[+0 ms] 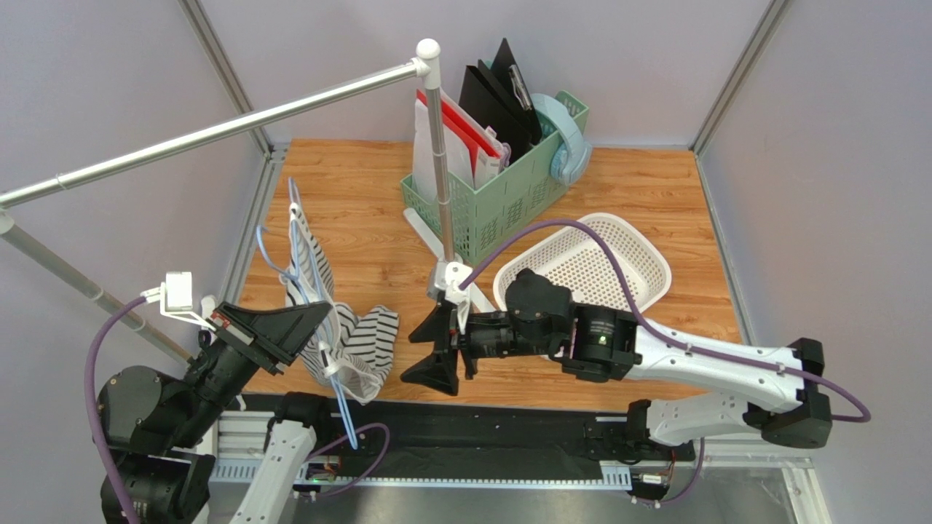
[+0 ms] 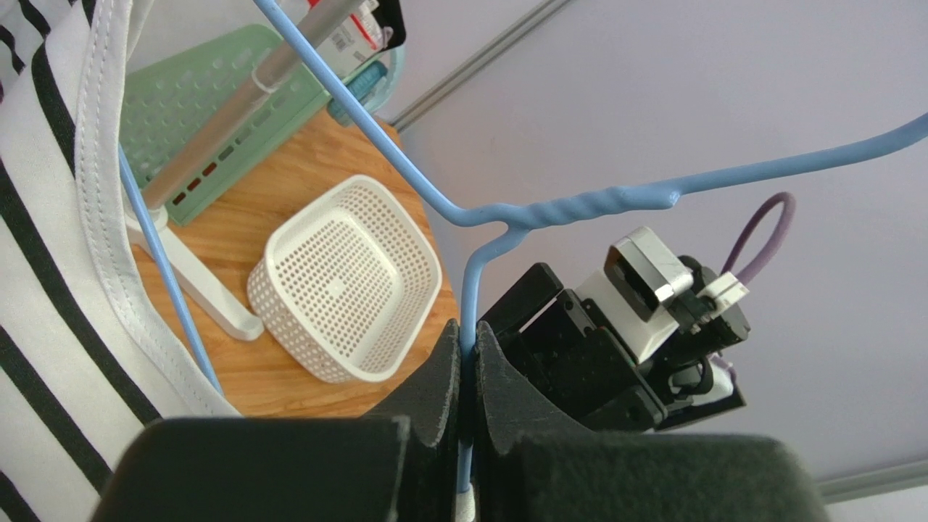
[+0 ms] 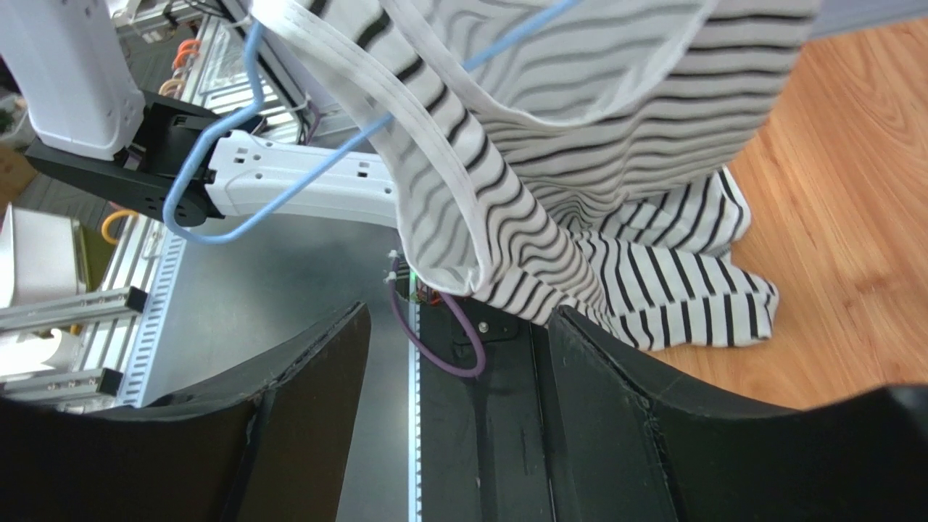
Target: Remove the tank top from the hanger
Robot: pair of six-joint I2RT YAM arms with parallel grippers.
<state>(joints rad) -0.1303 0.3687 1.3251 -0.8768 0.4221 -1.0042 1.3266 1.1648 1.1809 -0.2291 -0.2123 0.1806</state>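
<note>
Wooden table, crossed overhead by silver rail. At rear, green crate packed with folders; beside it, white basket. At front left, tank top, draped over hanger, white-edged strap looped round blue wire, lower folds resting on table. Left gripper clamped tight on hanger wire near twisted neck. Right gripper just right of tank top, 2 fingers spread apart, facing striped fabric, gripping nothing.
</note>
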